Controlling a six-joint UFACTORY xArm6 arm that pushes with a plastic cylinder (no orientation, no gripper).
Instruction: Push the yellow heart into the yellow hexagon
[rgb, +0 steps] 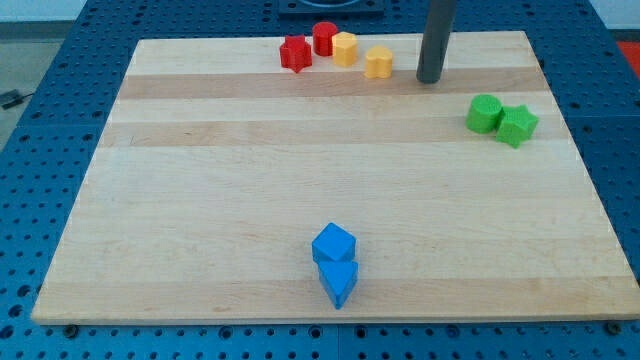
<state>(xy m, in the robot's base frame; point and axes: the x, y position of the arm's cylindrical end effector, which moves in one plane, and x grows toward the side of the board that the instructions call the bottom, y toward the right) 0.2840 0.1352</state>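
Pale wooden board (200, 200) on blue perforated table (60, 60); my tip (429, 80) right of yellow heart (379, 63), apart; dark rod fitted as end effector.

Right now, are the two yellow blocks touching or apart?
Apart. A strip of bare board shows between the yellow heart and the yellow hexagon; my tip stands right of both.

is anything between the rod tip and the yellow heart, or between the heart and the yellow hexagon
Nothing visible blocks either path. My tip sits to the view's right of the yellow heart, with bare board between them. The yellow hexagon lies just up and to the view's left of the heart, only a small gap apart. The red blocks sit to the view's left of the hexagon.
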